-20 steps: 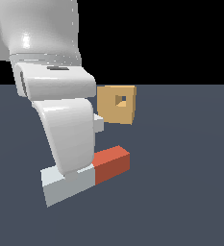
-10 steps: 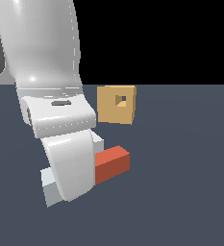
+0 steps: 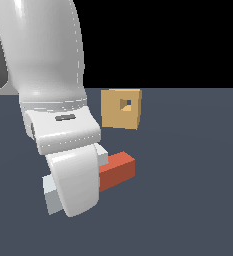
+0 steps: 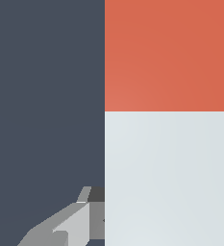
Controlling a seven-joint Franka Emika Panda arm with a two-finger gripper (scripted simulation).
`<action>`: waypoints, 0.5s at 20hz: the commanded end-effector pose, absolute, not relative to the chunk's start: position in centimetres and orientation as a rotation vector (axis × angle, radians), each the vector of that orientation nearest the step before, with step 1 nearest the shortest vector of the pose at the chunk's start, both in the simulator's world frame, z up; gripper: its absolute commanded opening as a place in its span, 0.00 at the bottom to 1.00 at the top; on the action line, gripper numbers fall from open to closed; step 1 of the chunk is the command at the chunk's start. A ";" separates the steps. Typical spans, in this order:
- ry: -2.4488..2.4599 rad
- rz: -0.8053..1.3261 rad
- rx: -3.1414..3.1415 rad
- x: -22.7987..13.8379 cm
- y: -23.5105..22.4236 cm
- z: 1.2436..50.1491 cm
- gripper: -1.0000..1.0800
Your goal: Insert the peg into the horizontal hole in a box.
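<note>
Arm has sunk lower; pincer straddles the peg's white half.

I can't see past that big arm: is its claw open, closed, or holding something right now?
Gripper: its jaws stand on either side of the white half of the peg, but a closed grip cannot be told from these views.

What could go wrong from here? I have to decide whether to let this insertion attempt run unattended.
1. The gripper straddles the white half of the peg, but neither view shows the fingers closed, so the grasp may slip.
2. The hole in the box is small, so slight misalignment could jam the red end against the face.
3. The arm hides much of the peg in the exterior view.
</note>
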State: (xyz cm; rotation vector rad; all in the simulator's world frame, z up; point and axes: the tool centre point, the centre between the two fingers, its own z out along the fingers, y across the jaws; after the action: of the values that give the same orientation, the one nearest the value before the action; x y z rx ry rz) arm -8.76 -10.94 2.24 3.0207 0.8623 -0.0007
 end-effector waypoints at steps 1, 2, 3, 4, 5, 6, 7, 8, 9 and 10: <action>0.863 -0.001 3.021 -8.7 -10.9 2.2 0.00; 0.863 -0.001 3.021 -8.7 -10.9 2.2 0.00; 0.863 -0.001 3.021 -8.7 -10.9 2.2 0.00; 0.863 -0.001 3.021 -8.7 -10.9 2.2 0.00; 0.863 -0.001 3.021 -8.7 -10.9 2.2 0.00; 0.862 0.000 3.021 -8.8 -11.0 2.2 0.00; 0.864 0.000 3.020 -8.7 -10.9 2.3 0.00; 0.869 0.000 3.019 -8.6 -10.8 2.3 0.00; 0.878 0.000 3.016 -8.5 -10.7 2.4 0.00; 0.891 0.000 3.012 -8.3 -10.4 2.5 0.00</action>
State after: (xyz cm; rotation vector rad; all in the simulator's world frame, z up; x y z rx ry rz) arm -8.63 -10.81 2.29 3.0178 0.8738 -0.0042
